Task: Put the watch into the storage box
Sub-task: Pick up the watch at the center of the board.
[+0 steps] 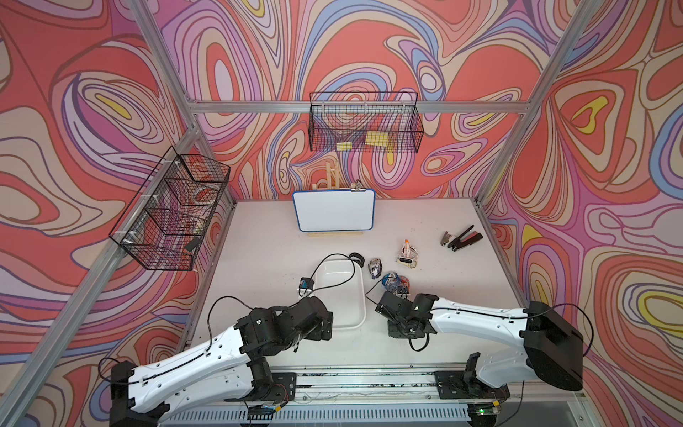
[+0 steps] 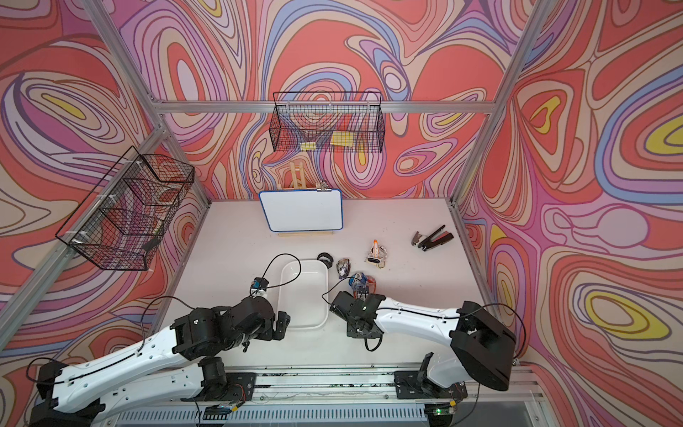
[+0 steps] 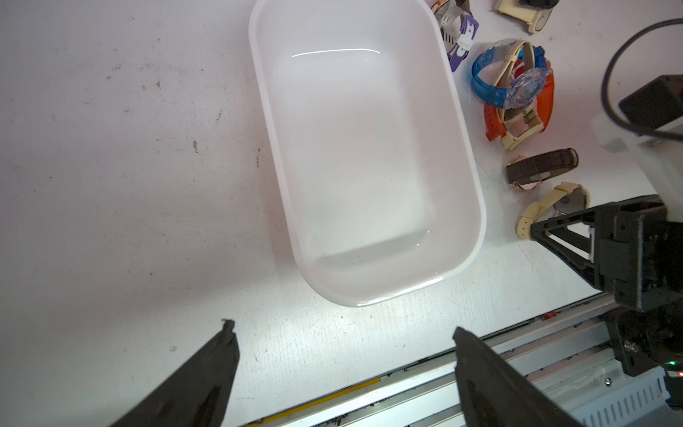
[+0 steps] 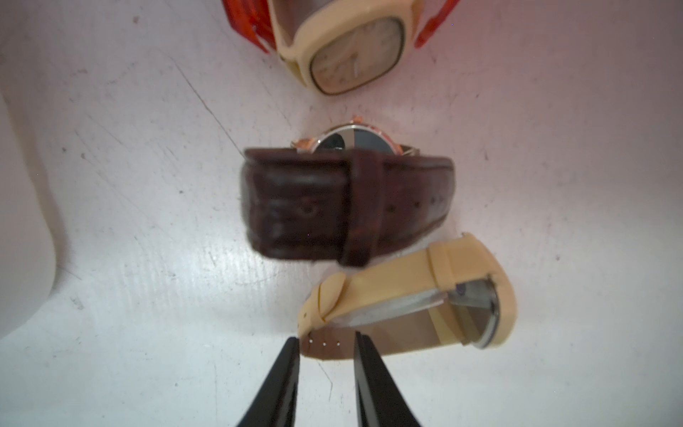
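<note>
Hanging over scuffed white table, swirl-patterned walls around: left claw spread wide, right claw part open at cream watch.

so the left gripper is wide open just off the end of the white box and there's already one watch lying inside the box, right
Not quite. The left wrist view shows the storage box empty; the watches all lie on the table beside it. The left gripper is wide open just off the box's end, as you said.
</note>
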Robot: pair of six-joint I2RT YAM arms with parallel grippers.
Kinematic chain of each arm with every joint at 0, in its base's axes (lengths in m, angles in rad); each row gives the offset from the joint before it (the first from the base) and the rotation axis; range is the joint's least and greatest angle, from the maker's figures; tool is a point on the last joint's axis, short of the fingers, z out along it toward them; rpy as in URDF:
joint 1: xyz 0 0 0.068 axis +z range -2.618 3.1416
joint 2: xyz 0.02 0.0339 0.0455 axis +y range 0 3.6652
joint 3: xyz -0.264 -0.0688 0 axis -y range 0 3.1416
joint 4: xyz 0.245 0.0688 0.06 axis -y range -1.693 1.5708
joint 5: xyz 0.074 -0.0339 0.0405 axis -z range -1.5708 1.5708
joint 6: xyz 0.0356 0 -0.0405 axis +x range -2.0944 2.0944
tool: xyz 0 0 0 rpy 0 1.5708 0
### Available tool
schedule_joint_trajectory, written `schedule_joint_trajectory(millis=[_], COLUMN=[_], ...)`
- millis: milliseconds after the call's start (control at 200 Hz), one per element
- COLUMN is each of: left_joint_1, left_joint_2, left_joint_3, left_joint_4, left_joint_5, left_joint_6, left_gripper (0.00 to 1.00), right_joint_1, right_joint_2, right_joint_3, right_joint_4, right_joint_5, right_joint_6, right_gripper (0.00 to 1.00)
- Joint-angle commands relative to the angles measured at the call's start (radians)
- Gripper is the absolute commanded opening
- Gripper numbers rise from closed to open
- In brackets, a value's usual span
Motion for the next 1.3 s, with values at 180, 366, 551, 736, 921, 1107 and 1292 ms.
schedule_joint_trajectory(millis=[180, 366, 551, 736, 921, 1107, 1292], left_joint_1=[-0.008, -0.008, -0.008, -0.007, 0.005, 0.173, 0.349], left_joint_2=[-0.015, -0.015, -0.025, -0.045, -0.037, -0.034, -0.093], left_joint_3=[-0.002, -0.008, -0.01, -0.01, 0.02, 0.024, 0.013], left_joint_4=[-0.017, -0.019, -0.026, -0.022, -0.012, 0.048, 0.043], left_joint_5=[-0.03, -0.033, -0.042, -0.047, -0.043, 0.128, 0.242], left_joint_6=[-0.007, -0.008, -0.008, -0.001, 0.018, 0.058, 0.085], left_gripper=[0.95, 0.95, 0.94, 0.94, 0.97, 0.98, 0.98], right_joint_1=[0.002, 0.001, 0.001, 0.02, 0.044, 0.045, 0.032], right_joint_2=[0.063, 0.099, 0.101, -0.004, -0.086, 0.053, 0.354], right_joint_3=[0.004, -0.005, 0.004, 0.101, 0.267, 0.546, 0.809], right_joint_4=[0.04, 0.059, 0.036, -0.163, -0.377, -0.314, -0.238], right_joint_5=[-0.005, -0.012, -0.006, 0.041, 0.067, 0.005, -0.11], right_joint_6=[-0.023, -0.027, -0.027, -0.045, -0.081, -0.274, -0.406], right_gripper=[0.31, 0.23, 0.0, 0.0, 0.0, 0.0, 0.0])
